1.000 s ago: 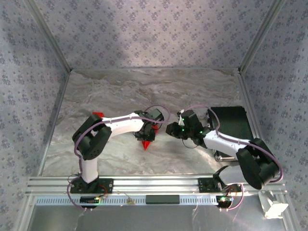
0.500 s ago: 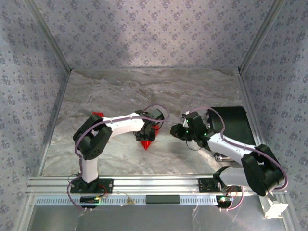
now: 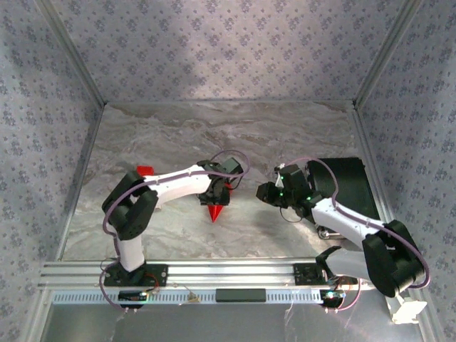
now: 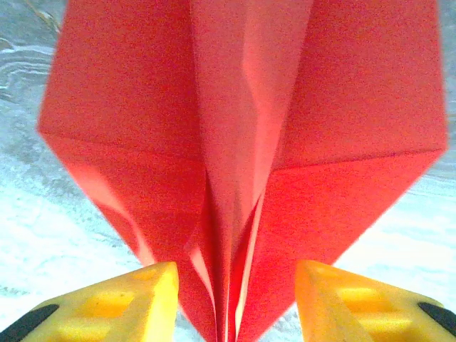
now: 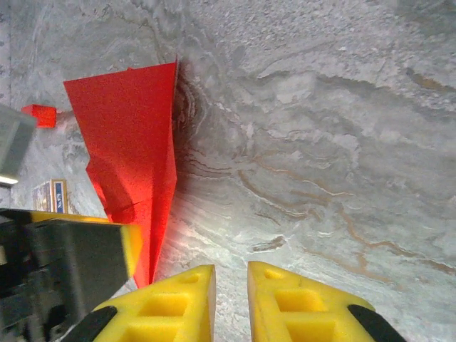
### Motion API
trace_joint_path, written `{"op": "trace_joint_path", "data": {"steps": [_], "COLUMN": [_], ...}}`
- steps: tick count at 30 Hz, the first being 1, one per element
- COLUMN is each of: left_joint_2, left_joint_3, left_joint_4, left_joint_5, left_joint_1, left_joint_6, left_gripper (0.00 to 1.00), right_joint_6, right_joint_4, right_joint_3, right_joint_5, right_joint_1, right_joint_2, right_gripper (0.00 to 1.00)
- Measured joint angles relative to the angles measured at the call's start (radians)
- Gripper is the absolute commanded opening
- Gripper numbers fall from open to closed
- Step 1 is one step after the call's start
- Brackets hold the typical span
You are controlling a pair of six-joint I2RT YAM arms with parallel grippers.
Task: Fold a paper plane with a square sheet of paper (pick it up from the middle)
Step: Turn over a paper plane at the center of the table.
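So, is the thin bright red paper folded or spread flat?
Folded: the thin bright red paper shows a centre crease and narrows to a point.

Left arm (image 3: 178,182) overhangs the paper plane (image 3: 214,212); far tabletop (image 3: 214,128) lies open.

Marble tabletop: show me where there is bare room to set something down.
Free: the grey marble table's far half, up to the back wall; the near strip between the red folded paper plane and the metal rail. Crowded: the middle, where the left gripper stands over the plane with the right gripper beside it.
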Motion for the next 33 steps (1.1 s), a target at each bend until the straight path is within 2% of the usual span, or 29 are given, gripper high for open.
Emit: {"op": "trace_joint_path", "data": {"steps": [4, 8, 13, 16, 20, 23, 28, 33], "left_joint_2": [-0.049, -0.113, -0.280, -0.421, -0.564, -0.609, -0.594, -0.565], "left_joint_3": [0.001, 0.000, -0.060, -0.152, -0.295, -0.395, -0.483, -0.544], "left_joint_4": [-0.005, -0.005, 0.037, 0.091, 0.192, 0.274, 0.397, 0.551], "left_joint_5": [-0.011, -0.045, -0.136, -0.180, -0.228, -0.251, -0.280, -0.301], "left_joint_1": [0.000, 0.000, 0.027, 0.113, 0.288, 0.399, 0.546, 0.650], "left_joint_6": [-0.006, 0.003, 0.069, 0.131, 0.233, 0.314, 0.440, 0.535], "left_gripper": [0.55, 0.58, 0.67, 0.73, 0.84, 0.88, 0.88, 0.89], "right_joint_6": [-0.026, -0.085, -0.210, -0.293, -0.451, -0.555, -0.666, -0.737], "right_joint_4": [-0.048, -0.138, -0.280, -0.305, -0.216, -0.155, -0.032, 0.124], "right_joint_3": [0.010, 0.061, 0.186, 0.241, 0.200, 0.129, 0.035, -0.027], "right_joint_5": [0.008, 0.050, 0.241, 0.413, 0.626, 0.723, 0.699, 0.624], "right_joint_1": [-0.025, -0.060, -0.095, -0.108, -0.139, -0.173, -0.271, -0.345], "right_joint_2": [-0.019, -0.050, -0.123, -0.163, -0.166, -0.130, -0.095, -0.048], "right_gripper": [0.26, 0.42, 0.54, 0.65, 0.67, 0.68, 0.69, 0.69]}}
